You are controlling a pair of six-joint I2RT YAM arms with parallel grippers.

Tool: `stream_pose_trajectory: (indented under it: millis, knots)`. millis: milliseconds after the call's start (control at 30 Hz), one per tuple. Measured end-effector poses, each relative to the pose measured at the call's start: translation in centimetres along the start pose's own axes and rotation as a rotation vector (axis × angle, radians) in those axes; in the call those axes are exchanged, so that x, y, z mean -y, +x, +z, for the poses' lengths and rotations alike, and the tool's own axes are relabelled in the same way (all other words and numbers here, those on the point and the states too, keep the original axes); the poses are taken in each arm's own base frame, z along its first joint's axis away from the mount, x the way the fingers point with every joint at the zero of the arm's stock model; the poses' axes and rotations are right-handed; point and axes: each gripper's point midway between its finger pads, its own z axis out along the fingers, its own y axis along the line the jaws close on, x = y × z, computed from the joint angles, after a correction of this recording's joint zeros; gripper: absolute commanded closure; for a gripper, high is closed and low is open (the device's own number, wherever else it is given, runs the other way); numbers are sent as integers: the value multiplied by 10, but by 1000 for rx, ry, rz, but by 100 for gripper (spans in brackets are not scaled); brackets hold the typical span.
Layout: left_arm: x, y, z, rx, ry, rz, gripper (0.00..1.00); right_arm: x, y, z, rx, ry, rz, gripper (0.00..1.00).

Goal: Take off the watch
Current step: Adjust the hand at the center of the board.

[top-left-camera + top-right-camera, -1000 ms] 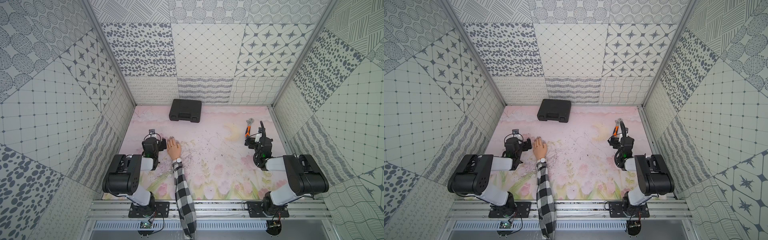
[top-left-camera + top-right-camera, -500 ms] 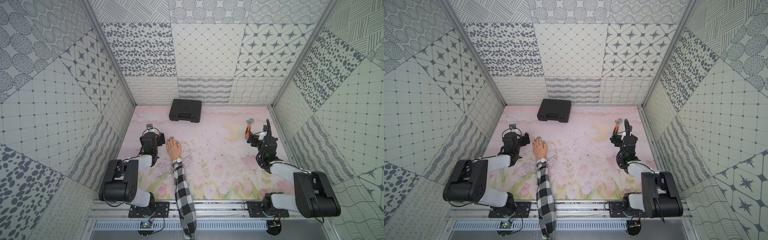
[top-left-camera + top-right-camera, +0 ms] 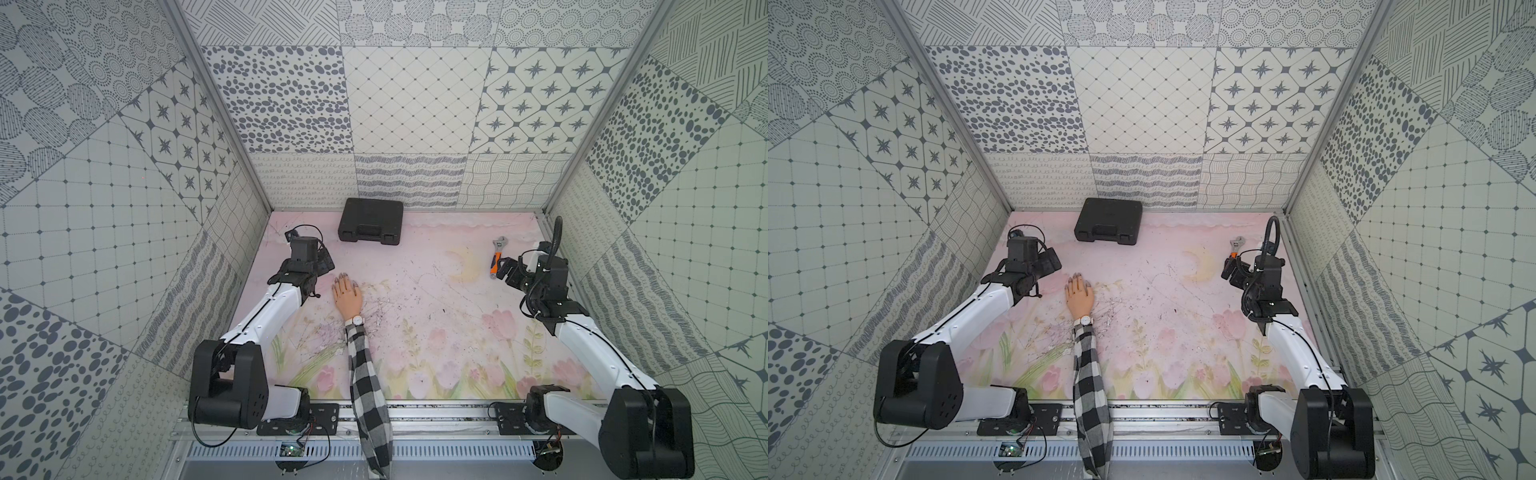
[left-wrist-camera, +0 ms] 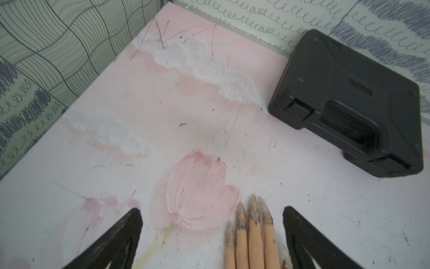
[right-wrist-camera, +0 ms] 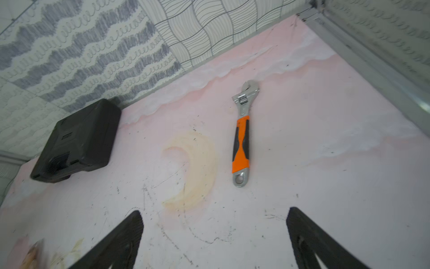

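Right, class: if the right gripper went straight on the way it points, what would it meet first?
Probably the orange-handled wrench, ahead of the open right gripper; depth unclear, perhaps the mat first.

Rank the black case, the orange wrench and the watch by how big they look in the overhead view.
In a top view, largest to smallest:
1. black case
2. orange wrench
3. watch, clearly the smallest

We find both top views bright, evenly lit and sharp, with only faint, soft shadows on the desk (image 3: 436,291) beside the black case (image 3: 371,222). Light seems diffuse, from overhead. Both wrist views look softer, and the right pincer (image 5: 215,210) shows fuzzy-edged fingers (image 5: 123,240).
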Motion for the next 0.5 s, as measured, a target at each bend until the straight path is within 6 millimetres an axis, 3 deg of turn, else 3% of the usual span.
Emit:
stream_pose_trajectory:
  millis: [67,167,233,367,500]
  knots:
    - [7,17,-6,-63,5,-6,4,-33,16,7,-85,-83,-35,2]
    - [16,45,-18,-155,4,-10,3,-88,58,18,-241,-210,-88,2]
    - [19,63,-27,-205,-4,-13,3,-114,87,24,-340,-269,-104,2]
    - [19,97,-43,-294,-31,-22,2,-148,137,30,-497,-335,-117,2]
    - [17,124,-48,-367,-69,-18,2,-171,157,34,-576,-386,-109,2]
